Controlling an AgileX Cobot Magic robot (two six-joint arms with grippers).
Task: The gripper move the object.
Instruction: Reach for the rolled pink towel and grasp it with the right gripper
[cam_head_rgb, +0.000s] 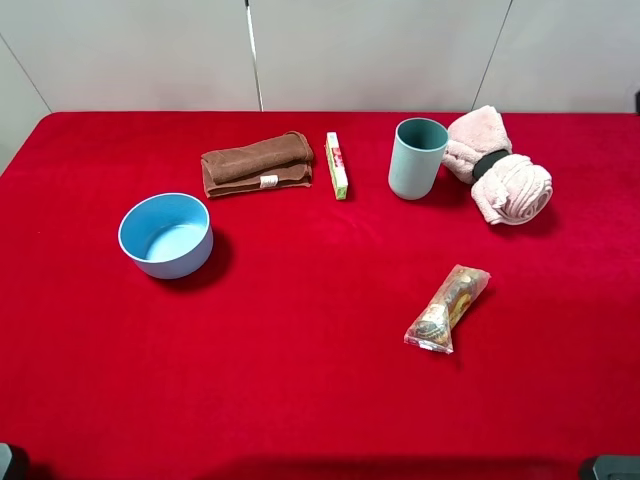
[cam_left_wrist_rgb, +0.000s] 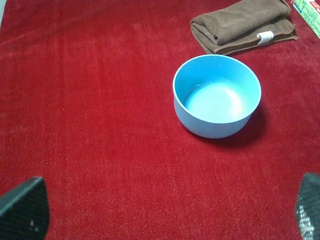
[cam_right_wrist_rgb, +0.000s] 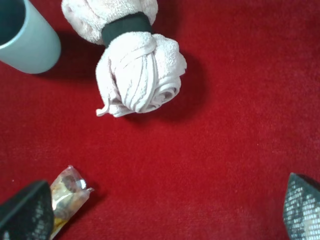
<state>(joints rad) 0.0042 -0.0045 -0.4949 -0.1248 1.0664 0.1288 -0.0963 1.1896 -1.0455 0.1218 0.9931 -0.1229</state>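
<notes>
Evidently both jaws wide, empty

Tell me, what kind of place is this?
Probably a robot practice setup, not a real home. A red cloth is spread flat, plain white panels stand behind, and unrelated things, a blue bowl, a green cup and a rolled pink towel, sit on it.

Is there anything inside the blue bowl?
Empty. The blue bowl stands upright, and the high and left wrist views show only its bare blue inside.
</notes>
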